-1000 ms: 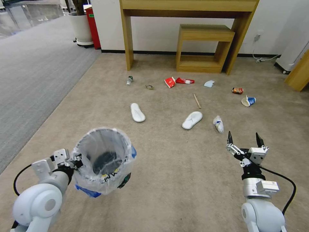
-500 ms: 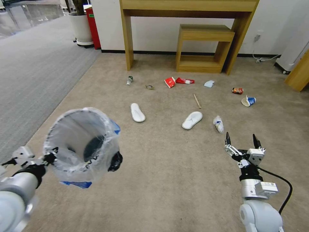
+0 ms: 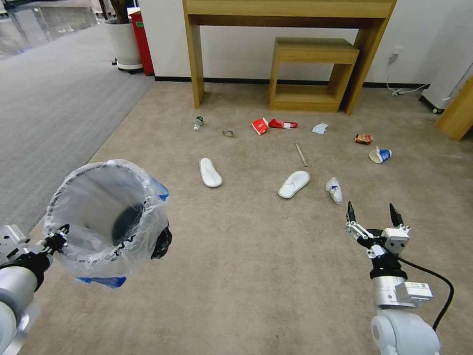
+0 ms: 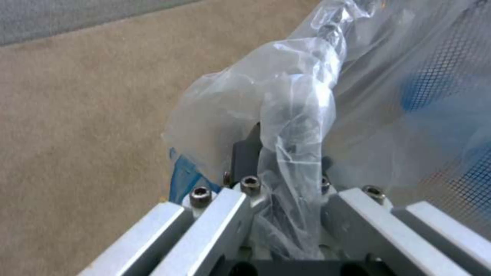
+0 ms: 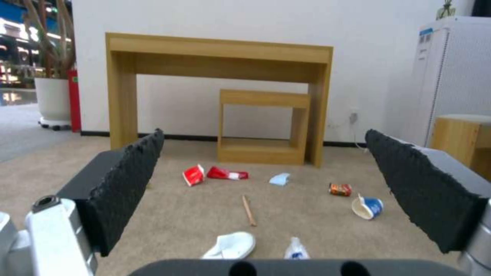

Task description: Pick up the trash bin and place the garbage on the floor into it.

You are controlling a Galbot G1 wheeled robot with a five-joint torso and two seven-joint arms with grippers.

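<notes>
Left gripper is clamped on the rim of the trash bin, pinching the rim and the plastic liner together; the left wrist view shows the crinkled film bunched between its fingers. The bin hangs off the floor at the robot's left, tilted, with its mouth facing up and toward the head camera.

Right gripper hovers above the carpet at the right, fingers spread wide, holding nothing, pointing forward at the litter.

Key relation: everything to collect lies ahead of the right gripper, none under it. Nearest are the crumpled white-and-blue wrapper, just ahead and slightly left of the fingers, and the white slipper further left. That slipper's long axis runs diagonally, one end toward the robot's left. The right arm is clearly nearer to both; the bin sits well apart, across the robot's front.

Further out:
- second slipper, nearer the bin side
- wooden stick, lying roughly front-to-back
- red wrappers
- blue tissue
- crushed can
- paper cup, on its side
- small bottle

Materials: short-pile beige carpet; soft flat slippers; thin, floppy liner; bin wall a black mesh, seen through the film.
</notes>
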